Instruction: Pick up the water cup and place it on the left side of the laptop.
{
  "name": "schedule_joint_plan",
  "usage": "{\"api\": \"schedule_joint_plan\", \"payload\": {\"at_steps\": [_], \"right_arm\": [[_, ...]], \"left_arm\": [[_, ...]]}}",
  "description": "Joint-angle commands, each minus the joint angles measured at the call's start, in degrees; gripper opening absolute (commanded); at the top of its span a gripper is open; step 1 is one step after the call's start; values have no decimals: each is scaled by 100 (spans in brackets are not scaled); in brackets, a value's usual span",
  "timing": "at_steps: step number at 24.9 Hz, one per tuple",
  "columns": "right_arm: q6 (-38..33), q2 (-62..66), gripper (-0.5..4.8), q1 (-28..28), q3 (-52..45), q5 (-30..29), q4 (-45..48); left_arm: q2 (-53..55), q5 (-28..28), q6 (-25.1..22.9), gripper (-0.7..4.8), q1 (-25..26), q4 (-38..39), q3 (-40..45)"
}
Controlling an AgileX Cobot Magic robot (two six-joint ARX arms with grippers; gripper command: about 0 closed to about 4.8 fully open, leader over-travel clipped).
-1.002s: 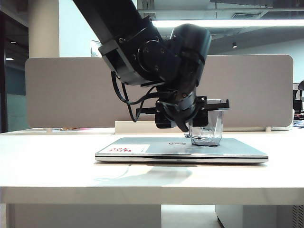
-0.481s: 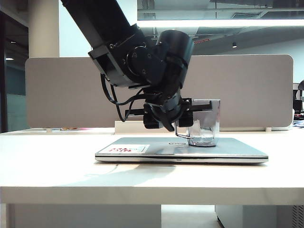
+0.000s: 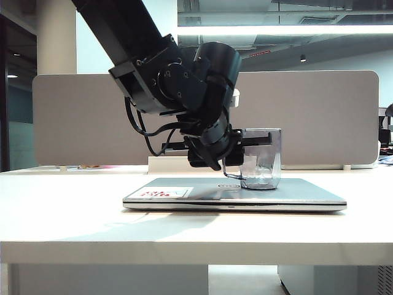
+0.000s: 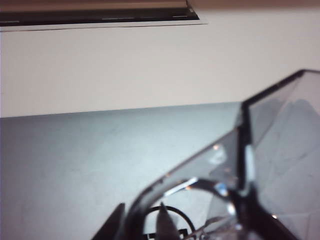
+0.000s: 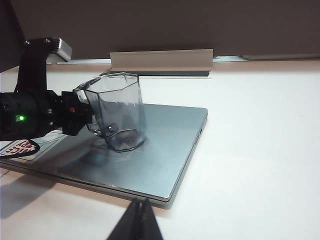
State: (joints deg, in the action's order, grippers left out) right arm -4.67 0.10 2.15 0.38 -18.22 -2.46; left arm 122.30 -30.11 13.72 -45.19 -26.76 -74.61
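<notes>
Exterior view: we judge grasping underway, left gripper (image 3: 245, 142) pinching the water cup (image 3: 261, 166) on the laptop (image 3: 307, 192); right gripper (image 5: 139, 216) pressed together, apart; lift and placement remain.

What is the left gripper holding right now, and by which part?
The left gripper is at the handle of the water cup, cup resting on the laptop. A firm hold cannot be confirmed. The right gripper holds nothing.
</notes>
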Motion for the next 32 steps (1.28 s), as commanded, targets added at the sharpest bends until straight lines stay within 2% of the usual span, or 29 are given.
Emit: {"api": "schedule_joint_plan", "payload": {"at_steps": [1,3,5,7,11,18,23,27,32], "right_arm": [[-4,-11,-1,4,-17,-15,59],[-4,-11,-1,4,-17,-15,57],[-4,-11,-1,4,-17,-15,57],[-4,-11,-1,4,-17,-15,57],[-4,-11,-1,4,-17,-13,55],[-2,-11,-1,4,-17,7,50],[-2,-11,-1,4,-17,7,50],[-2,-11,-1,4,-17,4,48],[-2,-4,-1,4,-17,7,50]], "left_arm": [[-42,-7,-247,79,-2,-59,-20],[-42,-4,-304,72,24,-129,-20],[-42,37,-308,38,37,-199,-24],[-52,166,-516,-7,66,-269,-26],[-120,260,-640,-6,85,-251,-26],[-363,966,-619,-6,291,-201,-26],[-444,1180,-616,-6,389,-79,-26],[-664,1325,-599,-6,601,262,-24],[-1512,1773,-599,-6,1355,1576,-24]]}}
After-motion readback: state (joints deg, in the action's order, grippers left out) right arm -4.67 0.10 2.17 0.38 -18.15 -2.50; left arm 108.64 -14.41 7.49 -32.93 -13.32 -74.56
